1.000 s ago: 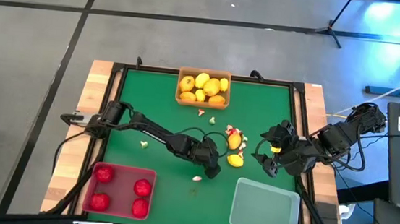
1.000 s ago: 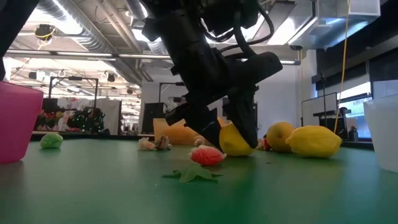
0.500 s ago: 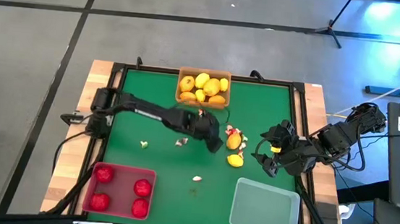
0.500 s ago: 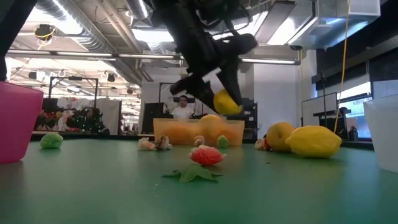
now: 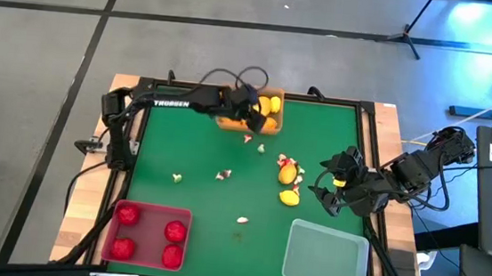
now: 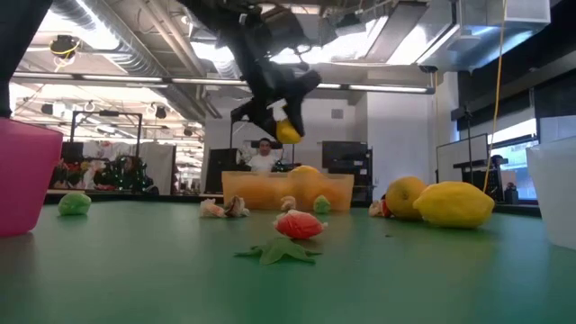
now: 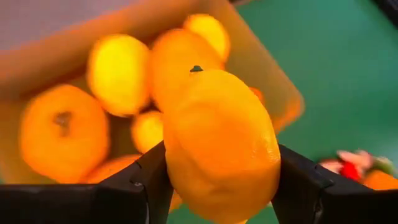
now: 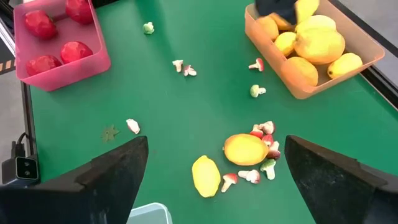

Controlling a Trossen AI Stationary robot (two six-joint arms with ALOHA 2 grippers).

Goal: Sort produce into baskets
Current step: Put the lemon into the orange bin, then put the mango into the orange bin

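1. Bench (image 5: 318, 135): green mat, black frame, wood edges; grey floor around it, tripod legs at the far right.
2. Low view: big room with ceiling lights and ducts; a person (image 6: 263, 155) stands behind the far basket.
3. Orange basket (image 5: 225, 121) at the far edge, middle; full of yellow and orange fruits.
4. Red basket (image 5: 185, 240) at the near left corner, four red fruits (image 5: 174, 231) inside.
5. Clear basket (image 5: 325, 256) at the near right.
6. Left tool (image 5: 250, 112) over the orange basket, clenched on a yellow fruit (image 7: 221, 144); fruit is in the air above the basket's pile.
7. Left arm stretches along the far edge and hides part of the orange basket from above.
8. Right tool (image 5: 323, 195) at the right side of the mat, fingers spread wide, holding nothing.
9. Loose on the mat just left of the right tool: orange fruit (image 5: 288, 172), yellow fruit (image 5: 289, 197), with small white-red bits (image 8: 264, 129) touching and beside the orange one.
10. More bits scattered: near the orange basket (image 5: 247, 140), mid-mat (image 5: 223, 174), left (image 5: 176, 178), near middle (image 5: 242, 219).
11. Small green leaf piece (image 6: 277, 252) lies on the mat close to the low camera.
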